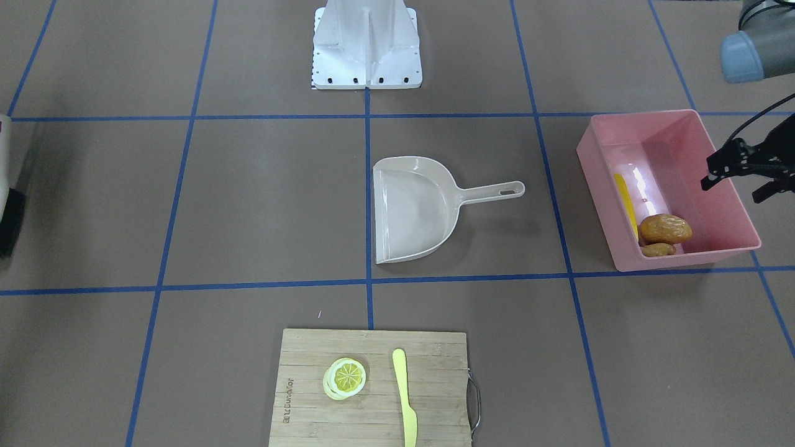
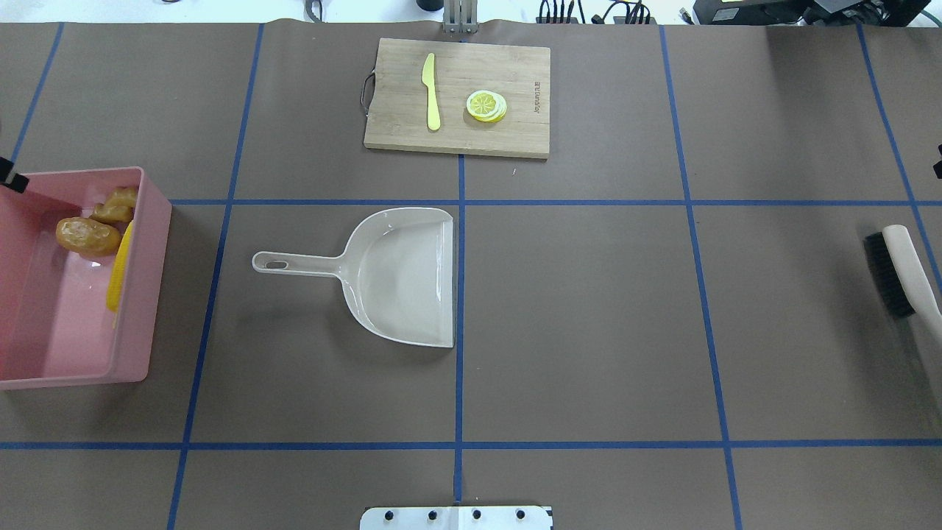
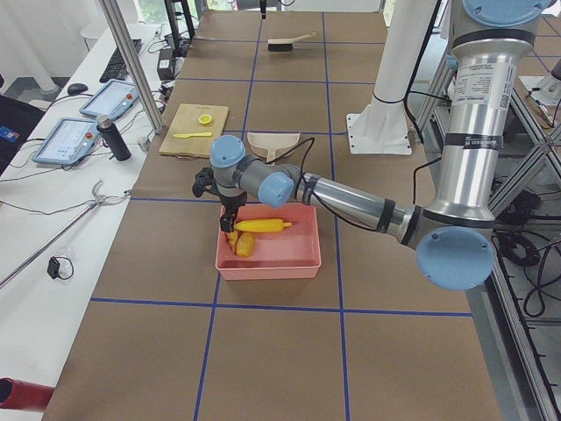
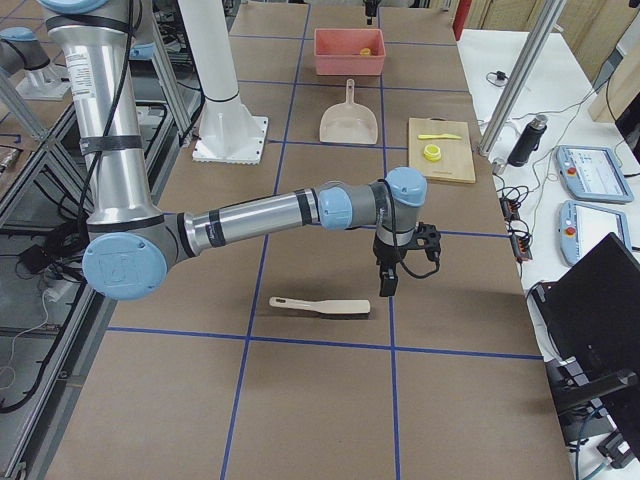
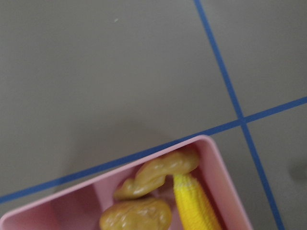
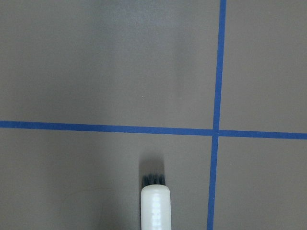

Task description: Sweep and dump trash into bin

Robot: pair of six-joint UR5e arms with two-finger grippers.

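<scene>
The pink bin (image 1: pixel 726 205) stands at the table's end on my left side. Inside it lie the trash: a yellow corn cob (image 1: pixel 626 205), an orange-brown potato (image 1: pixel 666 228) and a tan ginger root (image 1: pixel 657 250). The left wrist view looks down on the ginger (image 5: pixel 158 172), potato (image 5: pixel 136 215) and corn (image 5: pixel 196 206) in one corner. My left gripper (image 1: pixel 733 189) hovers over the bin, open and holding nothing. My right gripper (image 4: pixel 386 285) hangs just past the brush's bristle end; it is open.
A beige dustpan (image 1: pixel 413 208) lies mid-table, handle toward the bin. The brush (image 2: pixel 901 272) lies flat at the right end. A wooden cutting board (image 2: pixel 515 129) at the far edge carries a lemon slice (image 2: pixel 486 105) and a yellow knife (image 2: pixel 431 92).
</scene>
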